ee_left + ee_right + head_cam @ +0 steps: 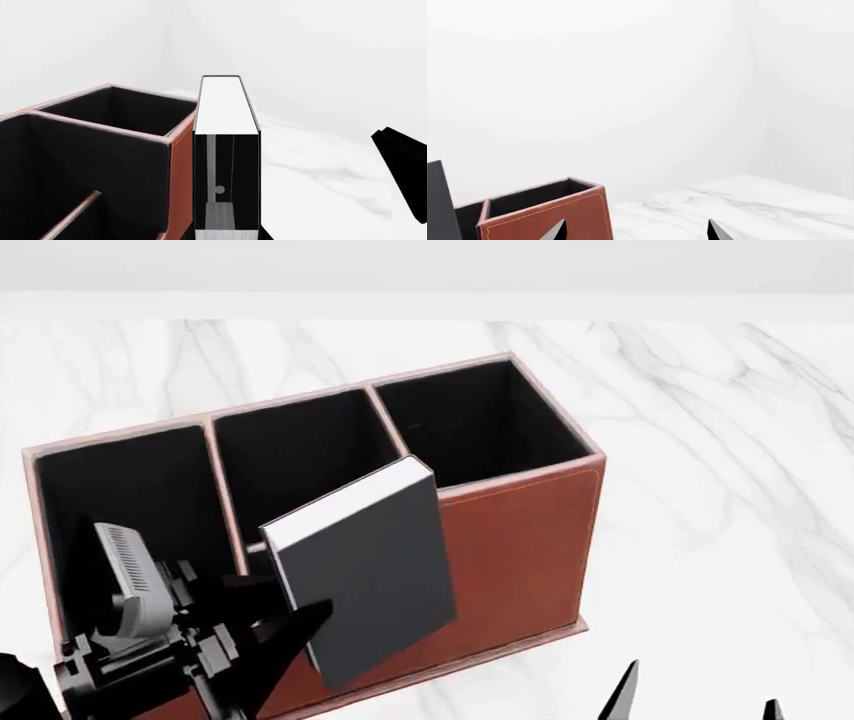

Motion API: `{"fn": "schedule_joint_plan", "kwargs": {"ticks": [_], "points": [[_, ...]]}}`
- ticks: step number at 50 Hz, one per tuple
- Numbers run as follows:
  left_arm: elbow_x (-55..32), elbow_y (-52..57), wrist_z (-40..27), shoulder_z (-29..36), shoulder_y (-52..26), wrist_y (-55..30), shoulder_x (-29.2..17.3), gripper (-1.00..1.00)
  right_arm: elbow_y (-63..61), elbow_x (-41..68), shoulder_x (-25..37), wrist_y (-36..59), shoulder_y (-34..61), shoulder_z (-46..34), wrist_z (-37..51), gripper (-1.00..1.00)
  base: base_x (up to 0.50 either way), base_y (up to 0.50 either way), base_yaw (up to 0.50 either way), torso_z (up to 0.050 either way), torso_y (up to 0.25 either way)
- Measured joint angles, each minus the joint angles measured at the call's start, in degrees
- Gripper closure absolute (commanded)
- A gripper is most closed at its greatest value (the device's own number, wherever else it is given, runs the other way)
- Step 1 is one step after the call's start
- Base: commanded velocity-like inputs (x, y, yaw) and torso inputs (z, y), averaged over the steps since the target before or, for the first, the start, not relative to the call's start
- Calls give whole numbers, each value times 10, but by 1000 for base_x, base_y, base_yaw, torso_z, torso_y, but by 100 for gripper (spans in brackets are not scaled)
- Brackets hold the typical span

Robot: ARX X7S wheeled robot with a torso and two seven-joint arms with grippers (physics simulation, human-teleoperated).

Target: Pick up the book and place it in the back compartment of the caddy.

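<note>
Left gripper (pixel 287 625) is clamped on the book (pixel 360 575), held by its lower near corner, clear of the table.

Head view: book is tilted and carried above the caddy (pixel 514 540), overlapping its near long wall and the middle section. Three black-lined cells are seen along the far side; the near part of the caddy cannot be picked out, as it is hidden behind the book. Only the tips of the right gripper (pixel 694 695) are seen at the lower edge, spread apart, nothing between them, well off to the side on the marble table (pixel 721 440).

Left wrist view: book (pixel 225 150) is seen edge-on, white page block up, just beside the caddy (pixel 180 170) wall, not yet inside any cell.

Right wrist view: right gripper (pixel 637 231) is parted and empty; a caddy (pixel 547 212) end is seen beyond.

Progress, as judged: pick-up done, transport mostly done. Alignment over the cell, lowering and release are left.
</note>
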Motion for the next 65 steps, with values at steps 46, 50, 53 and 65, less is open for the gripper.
{"fn": "schedule_joint_plan", "kwargs": {"ticks": [46,50,53,65], "points": [[-1,28,-8,-1,-18,-37,-59,100,9,-26,-2,30,12,-8,19,-100,0,0,0,0,1],[-1,29,-9,0,-18,-38,-61,100,9,-28,-2,34,13,-9,21,-100,0,0,0,0,0],[-1,30,-5,1,-19,-38,-62,100,10,-31,-2,37,14,-9,23,-100,0,0,0,3,4],[5,0,77,18,-40,-32,-69,100,13,-36,-2,36,16,-12,25,-100,0,0,0,0,1]]}}
